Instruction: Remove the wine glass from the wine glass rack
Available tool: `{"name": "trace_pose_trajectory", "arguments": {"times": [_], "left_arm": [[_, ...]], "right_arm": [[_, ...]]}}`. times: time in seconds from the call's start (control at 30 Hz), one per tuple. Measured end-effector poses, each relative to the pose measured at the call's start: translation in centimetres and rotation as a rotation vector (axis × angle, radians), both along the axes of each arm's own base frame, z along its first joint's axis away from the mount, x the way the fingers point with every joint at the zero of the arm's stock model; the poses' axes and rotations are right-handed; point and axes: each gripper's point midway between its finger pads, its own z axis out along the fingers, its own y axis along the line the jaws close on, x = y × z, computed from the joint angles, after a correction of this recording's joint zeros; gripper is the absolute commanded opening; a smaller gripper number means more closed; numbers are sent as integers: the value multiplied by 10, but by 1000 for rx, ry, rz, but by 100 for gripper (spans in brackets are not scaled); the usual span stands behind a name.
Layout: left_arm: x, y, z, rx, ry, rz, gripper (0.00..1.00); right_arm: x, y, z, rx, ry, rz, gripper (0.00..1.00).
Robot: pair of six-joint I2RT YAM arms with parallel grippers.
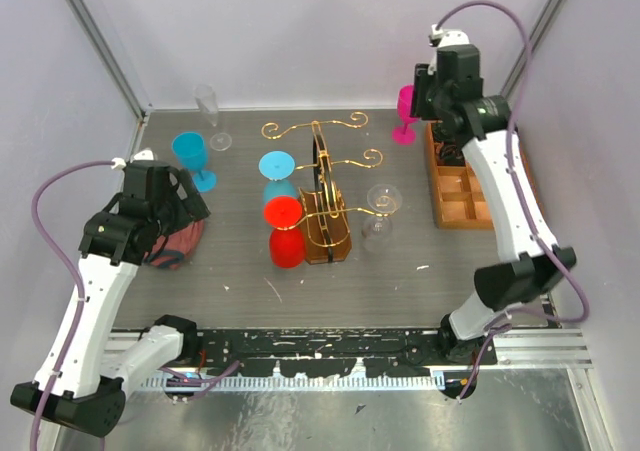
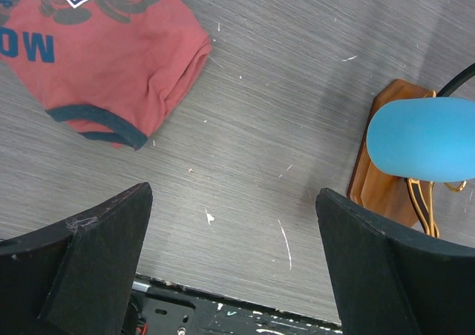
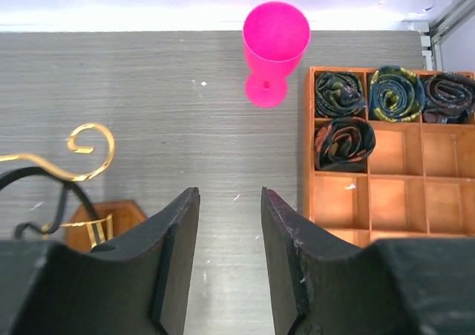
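The gold wire wine glass rack stands mid-table on its brown base. A blue glass, a red glass and a clear glass hang on its arms. My left gripper is left of the rack, open wide and empty. Its view shows the blue glass and the base to the right. My right gripper is high at the back right, open and empty. A gold scroll of the rack shows at its left.
A red shirt lies under the left gripper. A blue glass and a clear flute stand at the back left. A pink glass stands at the back beside a compartmented wooden tray holding rolled ties.
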Motion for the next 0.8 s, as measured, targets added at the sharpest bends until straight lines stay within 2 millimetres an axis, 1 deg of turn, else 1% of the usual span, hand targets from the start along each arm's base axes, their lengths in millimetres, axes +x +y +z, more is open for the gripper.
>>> {"name": "trace_pose_trajectory", "arguments": {"times": [0.1,0.17,0.27,0.37,0.4,0.5,0.57,0.73,0.77,0.8], "left_arm": [[0,-1,0,-4,0,-2,98],[0,-2,0,-9,0,-7,98],[2,-6,6,-23,-8,-18,98],[7,-13,18,-52,-29,-40,98],[9,-16,22,-66,-37,-50,98],[12,-26,30,-110,-53,-83,98],[14,-34,35,-145,-67,-104,98],[30,-58,47,-244,-94,-168,98],[34,-64,49,-264,-99,-181,100],[39,-69,51,-284,-102,-195,96]], "right_arm": [[-30,0,24,75,-35,11,46],[-47,4,31,125,-38,33,46],[-67,13,30,195,-7,73,46],[-79,25,20,254,46,122,46],[-82,30,15,272,67,146,45],[-94,54,3,364,136,249,42],[-101,70,2,429,167,322,42],[-116,109,11,519,195,468,42],[-118,116,14,525,193,492,41],[-120,122,17,532,190,513,41]]}}
